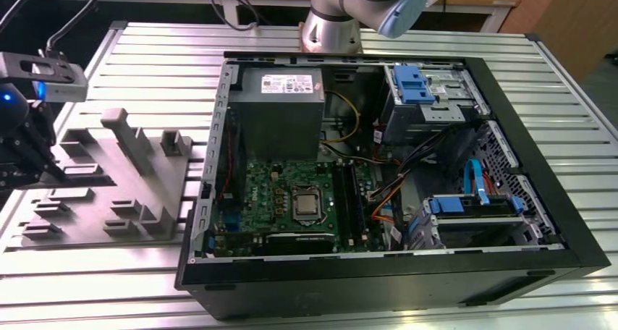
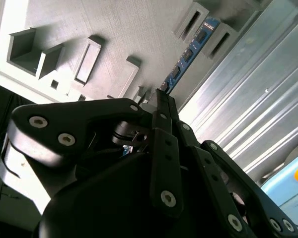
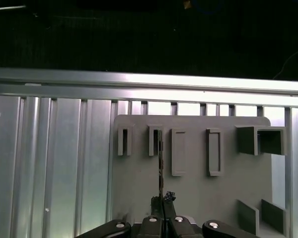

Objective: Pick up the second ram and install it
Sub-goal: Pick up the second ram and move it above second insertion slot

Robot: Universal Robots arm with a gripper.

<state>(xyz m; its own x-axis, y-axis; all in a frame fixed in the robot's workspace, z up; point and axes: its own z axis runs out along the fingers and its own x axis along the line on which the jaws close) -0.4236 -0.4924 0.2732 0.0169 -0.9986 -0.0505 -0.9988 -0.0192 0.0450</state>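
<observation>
Firmly, black gripper (image 2: 162, 96) clamps thin blue chip-lined ram strip (image 2: 191, 49). Strip's far end hangs above raised slots of grey moulded holder (image 2: 114, 29).

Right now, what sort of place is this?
Likely a robotics workbench for computer assembly: a robot arm, an open computer case on a slatted metal table, and a gripper shut on a memory stick.

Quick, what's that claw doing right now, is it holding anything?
Gripper: closed on the thin memory stick, whose far end is in the air above the grey holder.
</observation>
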